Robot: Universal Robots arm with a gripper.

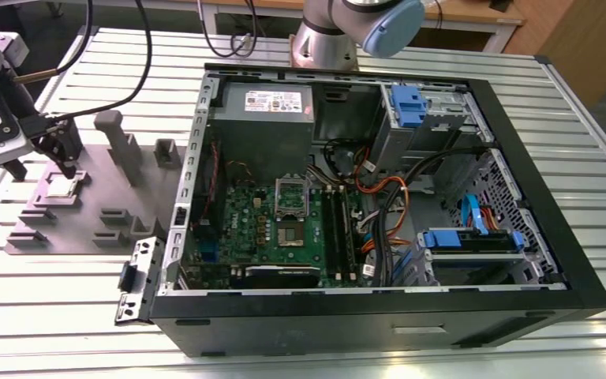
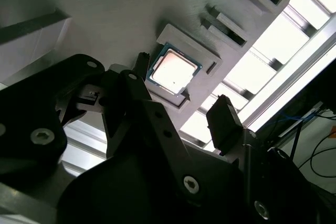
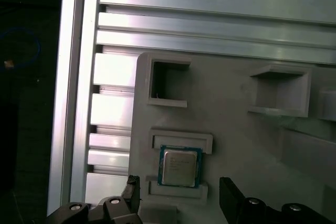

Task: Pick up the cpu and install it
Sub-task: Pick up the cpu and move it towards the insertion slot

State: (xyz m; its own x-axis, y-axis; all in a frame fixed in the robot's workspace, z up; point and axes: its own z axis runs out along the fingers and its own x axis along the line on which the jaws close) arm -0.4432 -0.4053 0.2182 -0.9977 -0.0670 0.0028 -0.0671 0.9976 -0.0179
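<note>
Gripper point(image 3: 179, 184) hangs spread open over the cpu point(image 3: 180, 166), at nine o'clock from the case point(image 1: 387, 332); likely light, stiff, fragile, so pinch opposite edges.

A silvery arm column point(image 1: 319, 43) is capped by a pale blue joint cover point(image 1: 393, 28). The black, angular hand point(image 2: 181, 82) is fastened with round silver screws point(image 2: 42, 136) set in recessed holes.

cpu point(image 3: 179, 166) lies in fixture point(image 3: 231, 129) pocket
</note>
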